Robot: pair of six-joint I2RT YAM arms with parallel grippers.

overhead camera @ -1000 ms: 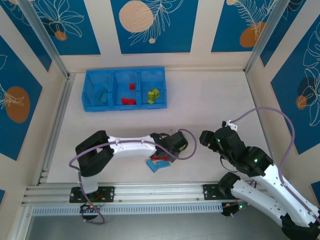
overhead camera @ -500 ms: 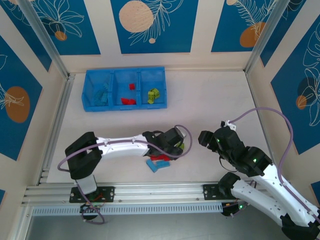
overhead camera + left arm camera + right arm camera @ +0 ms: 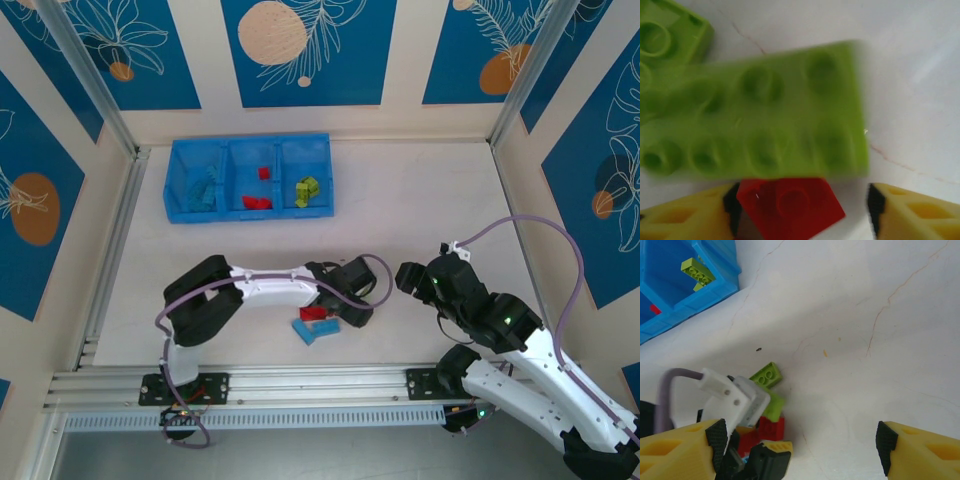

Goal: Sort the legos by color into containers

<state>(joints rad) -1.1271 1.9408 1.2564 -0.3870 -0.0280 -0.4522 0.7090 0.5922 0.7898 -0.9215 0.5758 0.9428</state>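
Observation:
My left gripper (image 3: 352, 312) is down on the table over a small pile of loose legos, and it is open. In the left wrist view a red brick (image 3: 790, 202) lies between the yellow fingers (image 3: 912, 212), with a gap on its right side. Just beyond it lie a lime green plate (image 3: 760, 115) and a second green brick (image 3: 665, 35). A red brick (image 3: 318, 314) and a light blue brick (image 3: 310, 332) lie left of the gripper. The blue tray (image 3: 248, 150) holds light blue, red and green bricks in its left, middle and right compartments. My right gripper (image 3: 410, 278) hovers open to the right of the pile.
The right wrist view shows the pile's green brick (image 3: 766, 375) and red brick (image 3: 771, 427) beside the left gripper's finger (image 3: 772, 447), and the tray corner (image 3: 715, 290) at top left. An aluminium rail (image 3: 300, 380) runs along the near edge. Walls enclose the table.
My left gripper has gone from shut to open and has shifted slightly right and nearer over the pile. The left elbow swung out and back. The right arm has not moved.

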